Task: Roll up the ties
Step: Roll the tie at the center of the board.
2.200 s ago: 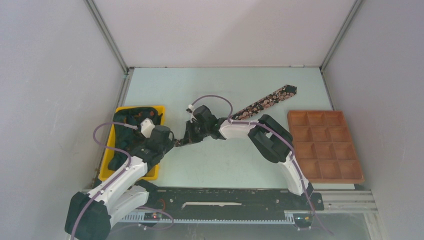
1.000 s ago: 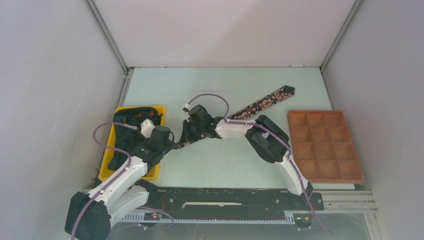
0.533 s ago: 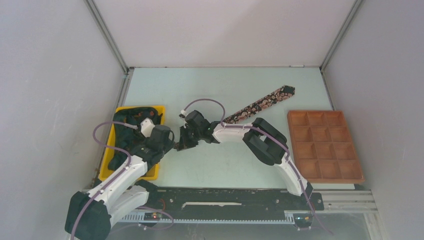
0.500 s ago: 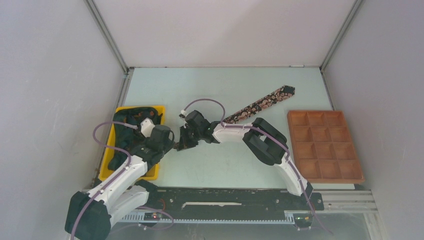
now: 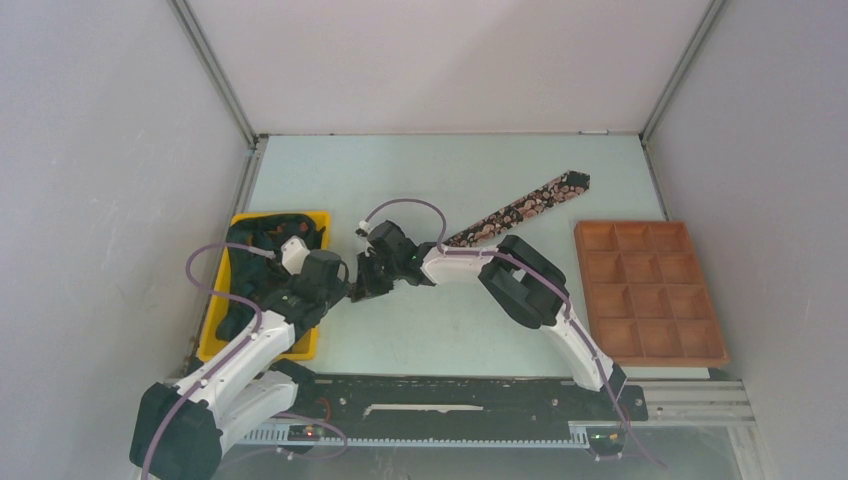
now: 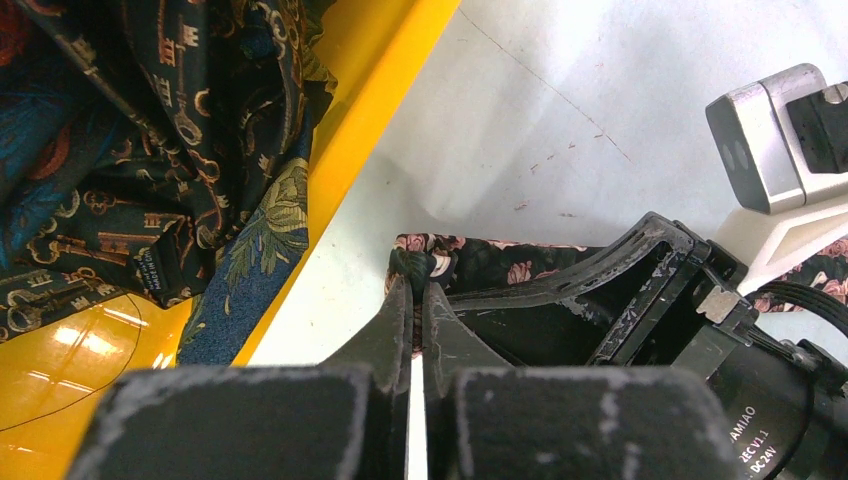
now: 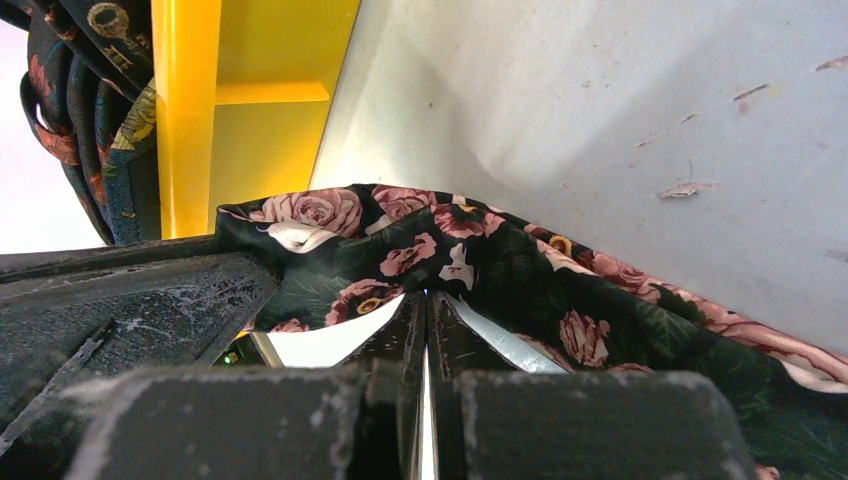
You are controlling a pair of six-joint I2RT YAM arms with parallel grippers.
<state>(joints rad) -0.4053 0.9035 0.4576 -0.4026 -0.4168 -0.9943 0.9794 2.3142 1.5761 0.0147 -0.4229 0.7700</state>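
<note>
One tie [image 5: 520, 208], black with pink roses, lies slanted across the table from the back right toward the middle. Its narrow end [image 6: 420, 262] is pinched in my left gripper [image 6: 413, 285], which is shut on it just off the table beside the yellow tray. My right gripper [image 7: 425, 298] is shut on the same tie [image 7: 480, 255] a short way along, and the fabric bunches into a fold between the two grips. In the top view the left gripper [image 5: 347, 290] and right gripper [image 5: 366, 283] nearly touch.
A yellow tray [image 5: 312, 216] at the left holds a heap of other dark patterned ties [image 6: 150, 150], close to my left gripper. A brown wooden tray [image 5: 650, 290] with several compartments stands at the right. Walls enclose the table on three sides.
My right gripper has slid left toward the left gripper with the tie in it, closing the gap between them. The left arm and the tie's wide end have barely moved.
</note>
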